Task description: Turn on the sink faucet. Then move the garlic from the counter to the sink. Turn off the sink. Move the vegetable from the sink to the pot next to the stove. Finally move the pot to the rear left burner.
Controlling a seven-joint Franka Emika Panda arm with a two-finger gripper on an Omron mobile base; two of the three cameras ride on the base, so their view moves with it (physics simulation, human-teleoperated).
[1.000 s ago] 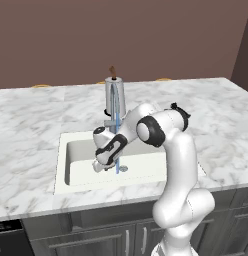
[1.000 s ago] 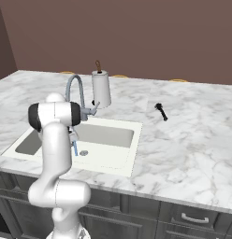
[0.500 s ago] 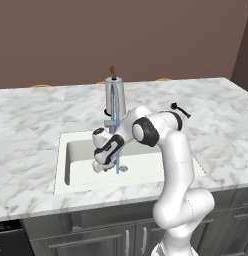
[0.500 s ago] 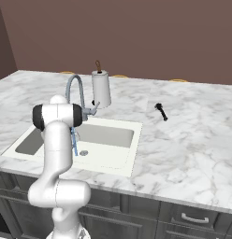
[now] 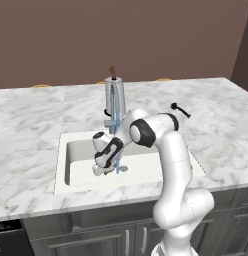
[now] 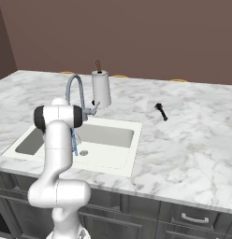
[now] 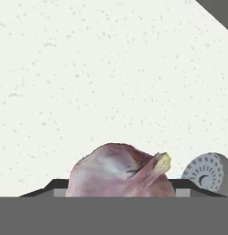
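Now the gripper (image 5: 99, 170), low in the sink (image 5: 78, 160) at frame centre, holds the garlic (image 7: 120, 172) between wide jaws; water runs. Next: let go.

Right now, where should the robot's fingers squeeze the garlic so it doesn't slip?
Probably around the garlic's round, fat middle, one finger on each side. Come straight down from above, as the gripper is placed over it in the sink. The pointy stem tip sticks out sideways toward the drain, so pinching there would likely slip.
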